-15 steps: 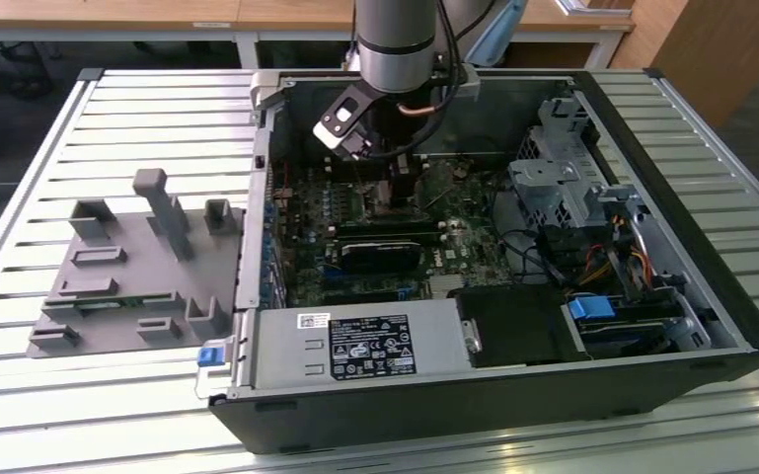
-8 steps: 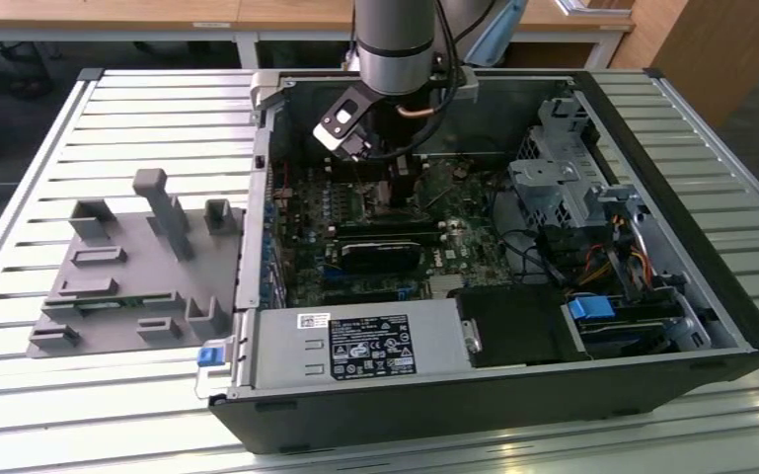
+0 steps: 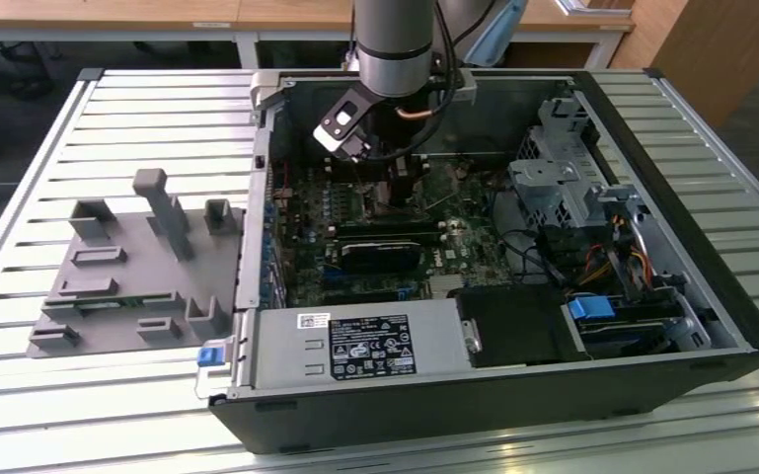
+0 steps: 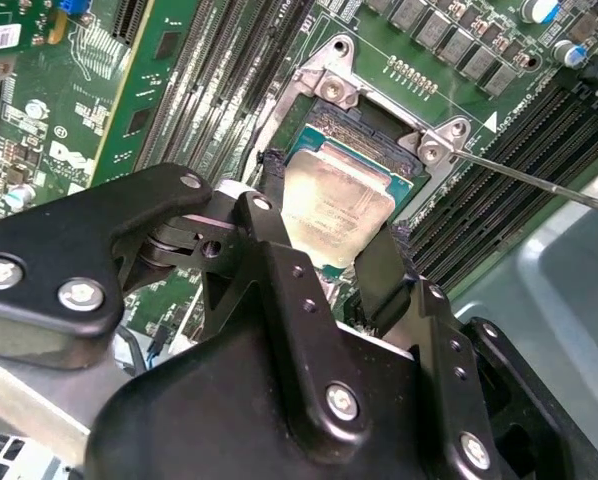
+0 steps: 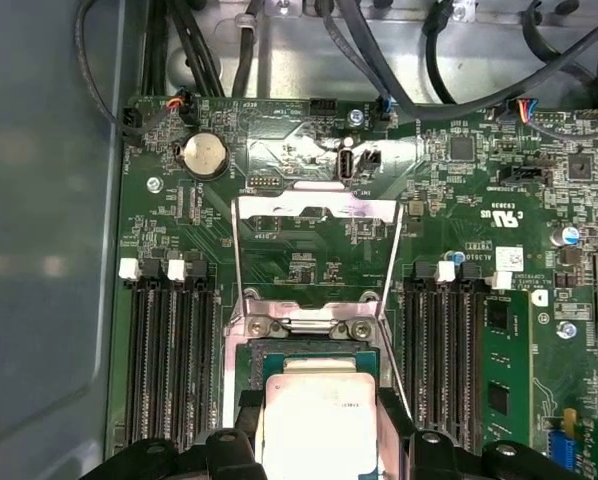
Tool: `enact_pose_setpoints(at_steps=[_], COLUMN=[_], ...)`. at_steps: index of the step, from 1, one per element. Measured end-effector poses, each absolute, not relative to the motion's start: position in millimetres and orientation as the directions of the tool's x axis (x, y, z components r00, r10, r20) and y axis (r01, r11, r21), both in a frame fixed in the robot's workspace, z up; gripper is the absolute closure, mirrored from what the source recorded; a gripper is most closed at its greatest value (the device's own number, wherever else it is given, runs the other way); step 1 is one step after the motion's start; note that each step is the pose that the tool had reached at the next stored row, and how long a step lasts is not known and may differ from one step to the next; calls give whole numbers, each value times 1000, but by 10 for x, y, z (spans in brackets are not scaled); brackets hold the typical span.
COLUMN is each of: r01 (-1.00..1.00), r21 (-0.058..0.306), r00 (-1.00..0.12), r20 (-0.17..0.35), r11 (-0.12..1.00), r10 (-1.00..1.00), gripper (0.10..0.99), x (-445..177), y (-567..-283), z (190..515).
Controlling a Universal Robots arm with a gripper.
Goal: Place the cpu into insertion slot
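Gripper (image 4: 327, 235) clamped on the cpu (image 5: 319, 420) over the insertion slot (image 4: 369, 125); memory slots (image 5: 169, 350) flank both sides.

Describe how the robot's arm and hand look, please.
The arm is a silver-grey tube with a dark band; black cables run beside it. The hand is matte black, built of angular plates with silver screws, ending in two flat fingers.

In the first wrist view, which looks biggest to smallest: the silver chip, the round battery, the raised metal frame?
1. raised metal frame
2. cpu, nearest the camera and partly cut off, so this rank is unsure
3. round battery, clearly smallest
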State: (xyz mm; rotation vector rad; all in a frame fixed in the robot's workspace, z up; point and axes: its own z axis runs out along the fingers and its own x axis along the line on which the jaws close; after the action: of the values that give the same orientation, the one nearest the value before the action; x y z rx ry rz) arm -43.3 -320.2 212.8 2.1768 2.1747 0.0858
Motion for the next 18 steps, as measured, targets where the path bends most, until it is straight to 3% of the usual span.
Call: enact_pose_setpoints(at_steps=[18], r01=[996], r21=[84], r00=[9], r20=[-7], r11=[-9], r10=[1000], gripper=[553], x=[-449], y=[-3183], z=[2000])
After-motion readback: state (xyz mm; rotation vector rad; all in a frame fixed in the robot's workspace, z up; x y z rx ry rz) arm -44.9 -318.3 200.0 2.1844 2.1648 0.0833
